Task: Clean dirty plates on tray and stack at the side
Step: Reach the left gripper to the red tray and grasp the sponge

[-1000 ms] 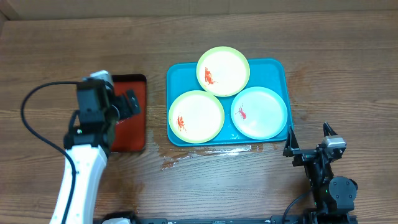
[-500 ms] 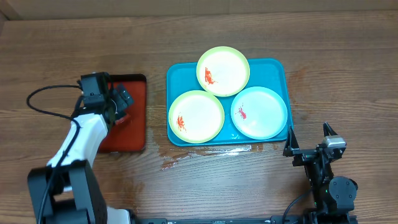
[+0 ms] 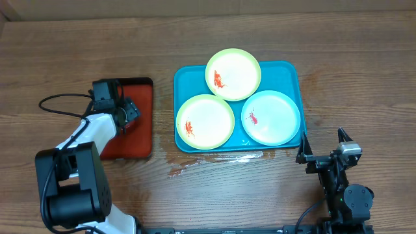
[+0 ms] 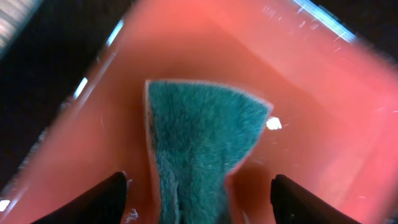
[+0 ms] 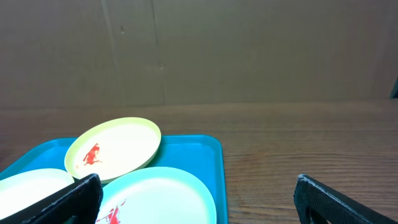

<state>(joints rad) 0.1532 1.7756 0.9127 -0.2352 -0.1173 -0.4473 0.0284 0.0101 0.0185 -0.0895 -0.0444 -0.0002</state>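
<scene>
On the red tray (image 3: 141,133) at the left of the tabletop (image 3: 214,195), the left fingers (image 4: 102,198) hang low over a green sponge (image 4: 202,130). They stand well apart, one on each side of it, and clamp nothing yet. In the left wrist view the sponge lies flat on the tray floor, its near end running down between the two tips.

The step in hand looks like picking up the sponge for wiping. To do it well, the fingers should come straight down until the tips almost meet the tray floor, centred so both pads close on the sponge's long sides together. A soft sponge squashes, so closing firmly across its middle should hold better than nipping a corner. The tray's rim is close on the outer side, so the descent should stay clear of it.

The three plates wait on the turquoise tray (image 3: 289,70) in the middle of the tabletop: a yellow-green one (image 3: 233,73) at the far edge, another (image 3: 205,121) at the near left, and the pale blue one (image 3: 271,117) at the near right. Each carries a small red-orange smear (image 3: 219,80). None is stacked aside.

The right fingers (image 5: 62,200) rest spread apart and empty at the near right corner of the turquoise tray.
</scene>
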